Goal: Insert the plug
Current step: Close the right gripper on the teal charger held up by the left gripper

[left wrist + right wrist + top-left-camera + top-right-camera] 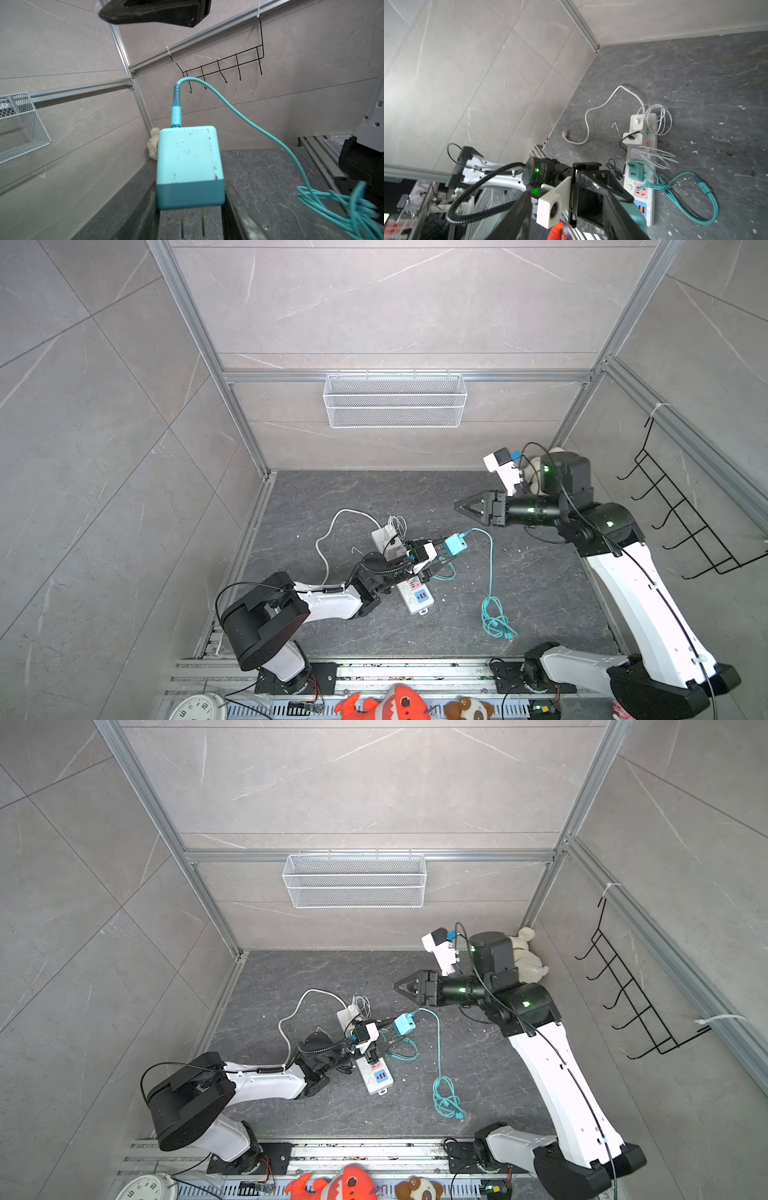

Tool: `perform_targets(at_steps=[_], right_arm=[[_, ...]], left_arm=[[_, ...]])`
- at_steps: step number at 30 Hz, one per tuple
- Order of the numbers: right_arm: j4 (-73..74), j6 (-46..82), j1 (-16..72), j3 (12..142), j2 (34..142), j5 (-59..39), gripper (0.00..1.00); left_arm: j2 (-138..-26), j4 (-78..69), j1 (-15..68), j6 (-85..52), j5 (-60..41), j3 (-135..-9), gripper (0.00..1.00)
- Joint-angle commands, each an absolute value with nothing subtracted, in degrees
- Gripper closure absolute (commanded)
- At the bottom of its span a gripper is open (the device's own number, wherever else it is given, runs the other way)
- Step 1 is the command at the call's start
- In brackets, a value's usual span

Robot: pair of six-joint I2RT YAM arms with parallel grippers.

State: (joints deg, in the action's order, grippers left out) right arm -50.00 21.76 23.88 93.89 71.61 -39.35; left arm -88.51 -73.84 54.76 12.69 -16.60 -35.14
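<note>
The plug [455, 545] is a teal block with two metal prongs [192, 224] and a teal cable out of its back. My left gripper [441, 551] is shut on it, a finger on each side [190, 187], holding it in the air just right of the white power strip [415, 599], also seen as the power strip [641, 164]. Chargers and another teal adapter [636, 171] sit in the strip's sockets. My right gripper [458, 505] hovers above and behind the plug, open with nothing held [569, 195]. The plug [634, 218] shows behind one of its fingers.
The teal cable ends in a coil [496, 622] on the dark floor. A wire basket [395, 400] hangs on the back wall and a black hook rack [681, 510] on the right wall. A plush toy [525, 957] lies in the back right corner.
</note>
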Motion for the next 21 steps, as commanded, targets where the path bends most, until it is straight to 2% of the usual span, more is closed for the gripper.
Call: perform_targets(at_steps=[1, 10, 21], right_arm=[[-55.44, 16.57, 27.44, 94.14, 71.85, -34.59, 0.45], [-58.60, 14.24, 30.39, 83.65, 65.24, -32.92, 0.54], [-59.96, 15.30, 30.34, 81.03, 64.94, -22.27, 0.55]], left_arm=[[-85.66, -81.12, 55.11, 13.79, -14.86, -34.55, 0.86], [-84.38, -81.12, 55.20, 14.69, -12.93, -33.75, 0.86], [-84.13, -81.02, 56.27, 15.19, -11.06, -33.53, 0.86]])
